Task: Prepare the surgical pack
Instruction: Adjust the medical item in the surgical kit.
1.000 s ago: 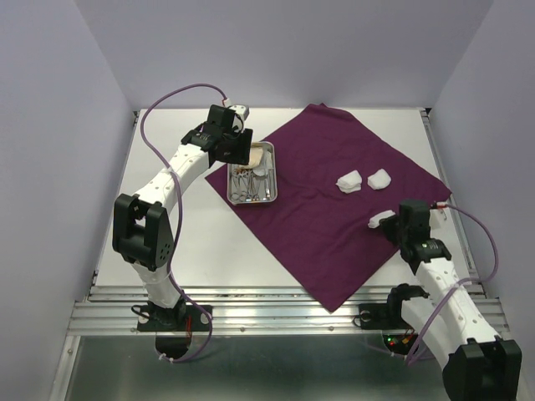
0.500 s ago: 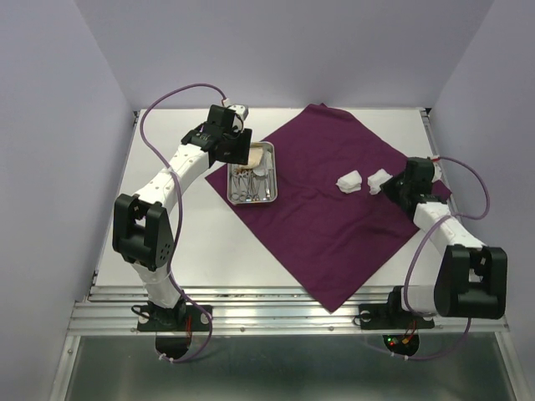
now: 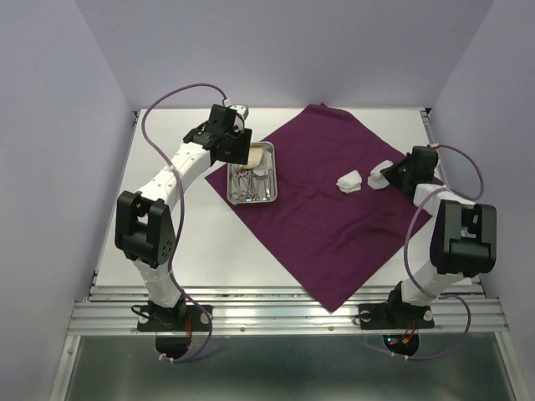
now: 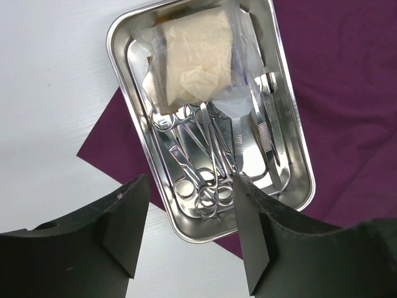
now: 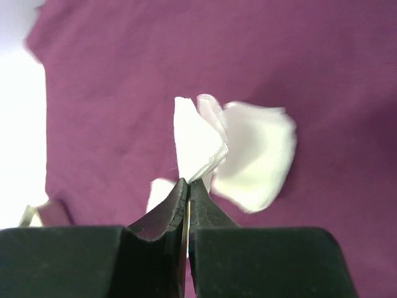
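Gauze pad [image 5: 195, 139] pinched in right gripper [image 5: 188, 184] has swung rearward; left gripper [image 4: 189, 181] gapes above tray [image 4: 304, 180].

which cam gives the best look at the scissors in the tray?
Left wrist: scissors sit large inside the steel tray, finger rings distinct. Top external shows only tiny glints. Right wrist misses them.

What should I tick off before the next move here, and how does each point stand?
1. The right hand is shut on a gauze pad: ok.
2. The held pad is clear of the cloth: cannot tell.
3. The left hand is open and empty above the tray: ok.
4. The tray sits wholly on the cloth: not ok, part is on the bare table.
5. The second pad lies loose on the cloth: ok.
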Robot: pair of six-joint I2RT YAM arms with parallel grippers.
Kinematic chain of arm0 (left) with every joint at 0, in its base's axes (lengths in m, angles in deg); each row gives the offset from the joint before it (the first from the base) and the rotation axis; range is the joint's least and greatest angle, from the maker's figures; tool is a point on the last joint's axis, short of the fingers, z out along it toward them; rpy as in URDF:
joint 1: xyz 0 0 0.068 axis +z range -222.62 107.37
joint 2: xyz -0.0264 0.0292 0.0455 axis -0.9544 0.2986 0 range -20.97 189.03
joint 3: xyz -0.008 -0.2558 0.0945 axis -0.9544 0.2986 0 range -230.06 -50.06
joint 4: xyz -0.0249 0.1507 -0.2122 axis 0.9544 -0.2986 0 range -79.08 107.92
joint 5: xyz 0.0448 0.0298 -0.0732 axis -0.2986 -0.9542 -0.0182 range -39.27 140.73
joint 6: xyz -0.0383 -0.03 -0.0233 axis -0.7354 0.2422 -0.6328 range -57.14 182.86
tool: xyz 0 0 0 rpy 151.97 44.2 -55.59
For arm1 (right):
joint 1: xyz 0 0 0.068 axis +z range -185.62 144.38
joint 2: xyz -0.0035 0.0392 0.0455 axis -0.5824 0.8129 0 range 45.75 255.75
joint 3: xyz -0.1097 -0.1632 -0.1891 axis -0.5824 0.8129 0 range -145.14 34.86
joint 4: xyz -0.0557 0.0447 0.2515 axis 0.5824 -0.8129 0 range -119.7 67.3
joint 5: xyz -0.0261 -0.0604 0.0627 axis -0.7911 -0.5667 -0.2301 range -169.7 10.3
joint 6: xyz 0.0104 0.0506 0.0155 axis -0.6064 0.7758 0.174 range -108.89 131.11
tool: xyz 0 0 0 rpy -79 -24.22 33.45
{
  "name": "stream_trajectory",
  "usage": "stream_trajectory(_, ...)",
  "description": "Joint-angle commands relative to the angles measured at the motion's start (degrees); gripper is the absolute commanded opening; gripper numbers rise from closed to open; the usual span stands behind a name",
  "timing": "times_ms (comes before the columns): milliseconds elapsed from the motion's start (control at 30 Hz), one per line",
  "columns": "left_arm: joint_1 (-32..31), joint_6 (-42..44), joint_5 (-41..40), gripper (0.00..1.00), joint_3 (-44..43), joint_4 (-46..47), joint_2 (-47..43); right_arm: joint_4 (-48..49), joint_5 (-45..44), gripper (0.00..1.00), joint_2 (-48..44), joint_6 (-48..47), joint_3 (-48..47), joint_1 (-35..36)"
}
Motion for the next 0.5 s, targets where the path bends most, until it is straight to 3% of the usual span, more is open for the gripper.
stream_trajectory(0, -0.4, 0.7, -0.8, 0.66, -2.3, -0.6, -0.2, 6.2, 3.0, 0.01, 2.1, -0.2, 0.2, -1.8)
stream_trajectory(467, -0.4, 0.3, -0.8, 0.66, -1.2, -0.3, -1.3, 8.7, 8.6, 0.01, 3.8, 0.9, 3.9, -5.2)
